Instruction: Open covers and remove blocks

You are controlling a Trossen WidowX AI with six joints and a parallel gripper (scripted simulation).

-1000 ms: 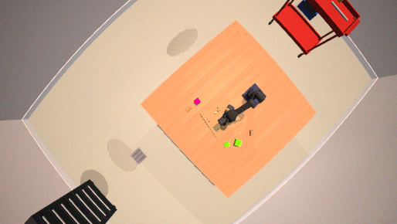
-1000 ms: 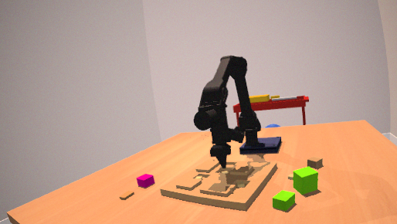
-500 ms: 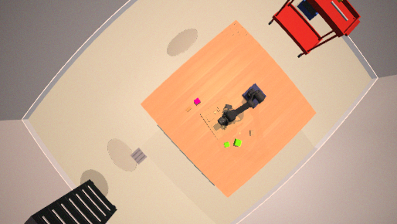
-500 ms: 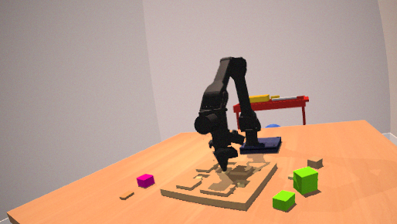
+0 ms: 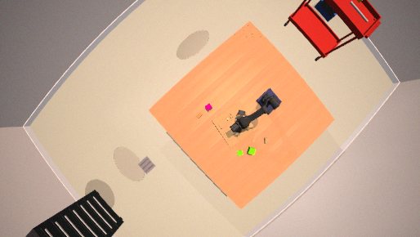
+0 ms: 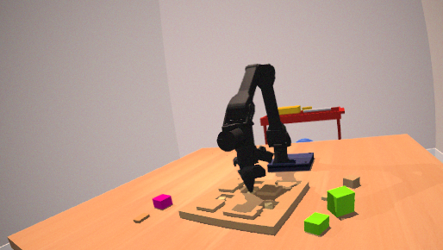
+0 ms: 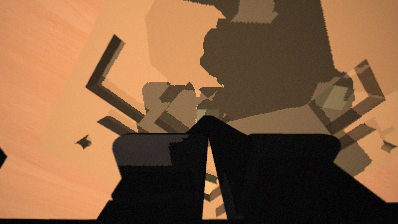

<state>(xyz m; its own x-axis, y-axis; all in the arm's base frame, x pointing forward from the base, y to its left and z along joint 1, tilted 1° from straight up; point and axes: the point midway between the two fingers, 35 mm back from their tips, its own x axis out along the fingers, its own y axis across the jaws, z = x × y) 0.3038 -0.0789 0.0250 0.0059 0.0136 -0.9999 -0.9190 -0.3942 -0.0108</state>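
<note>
At the center of the exterior frame, the puzzle board (image 5: 224, 130) (image 6: 241, 221) lies flat on the wooden table (image 5: 192, 90) (image 6: 379, 172). The black arm (image 5: 255, 117) (image 6: 247, 92) stands on a dark blue base plate (image 5: 261, 95) (image 6: 307, 160), behind the board in that view. It bends over the board with its gripper (image 5: 234, 131) (image 6: 251, 190) (image 7: 207, 120) pointing downward above the surface. The jaws are closed, fingertips together, with nothing gripped. Raised tan pieces (image 6: 241, 212) sit on the board face; which of them are covers, and whether each is open, cannot be determined. The arm's shadow falls across the board.

A magenta block (image 5: 208, 107) (image 6: 162, 201) rests on the table, left of the board in the exterior view. A small flat orange-tan piece (image 5: 199, 116) (image 6: 141, 218) lies near it, lower and to the left. At the lower right of the exterior frame, a larger green block (image 5: 251, 151) (image 6: 340, 202) and a smaller green block (image 5: 239, 153) (image 6: 316, 223) rest on the table, apart from the board. A brown block (image 5: 265, 140) (image 6: 352, 182) lies behind the larger green block. At the upper right of the top frame stands a red cart (image 5: 315, 30) (image 6: 302, 116).
</note>
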